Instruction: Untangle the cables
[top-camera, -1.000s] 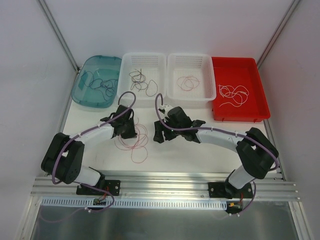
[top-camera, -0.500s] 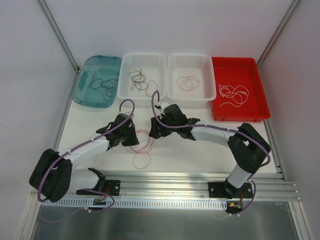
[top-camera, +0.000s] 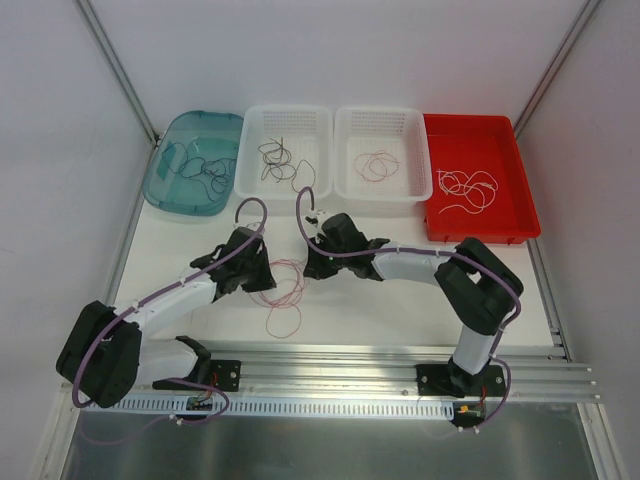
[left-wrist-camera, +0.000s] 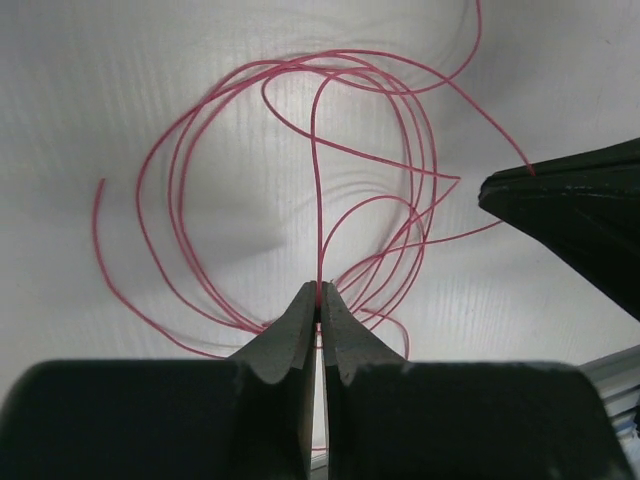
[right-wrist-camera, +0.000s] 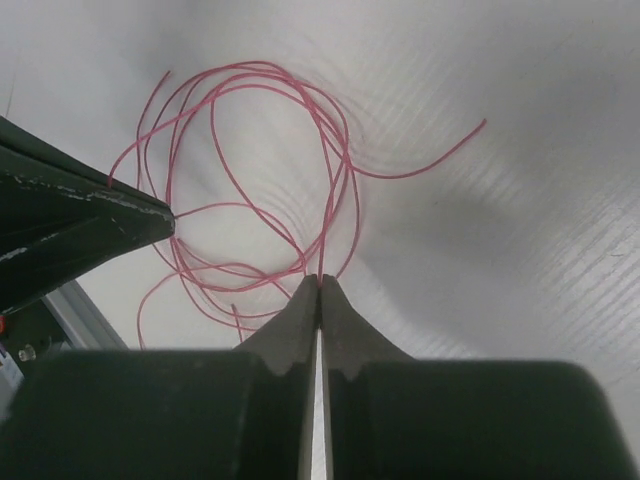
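Note:
A loose tangle of thin pink cables (top-camera: 285, 290) lies on the white table between my two grippers. In the left wrist view my left gripper (left-wrist-camera: 319, 292) is shut on one pink strand (left-wrist-camera: 315, 180) that runs up out of its tips into the coil. In the right wrist view my right gripper (right-wrist-camera: 320, 282) is shut on another pink strand (right-wrist-camera: 333, 215) at the coil's near edge. From above, the left gripper (top-camera: 266, 281) sits at the tangle's left and the right gripper (top-camera: 311, 267) at its upper right. Each wrist view shows the other gripper's dark finger at its side.
Along the back stand a teal bin (top-camera: 160, 190) with dark cables, a white basket (top-camera: 288, 110) with dark brown cables, a second white basket (top-camera: 380, 112) with a pink cable, and a red tray (top-camera: 500, 140) with white cables. A metal rail (top-camera: 320, 365) runs along the table's front edge.
My right gripper has moved left onto the tangle and closed on a pink strand. The left arm swung lower at its elbow and still pinches its strand.

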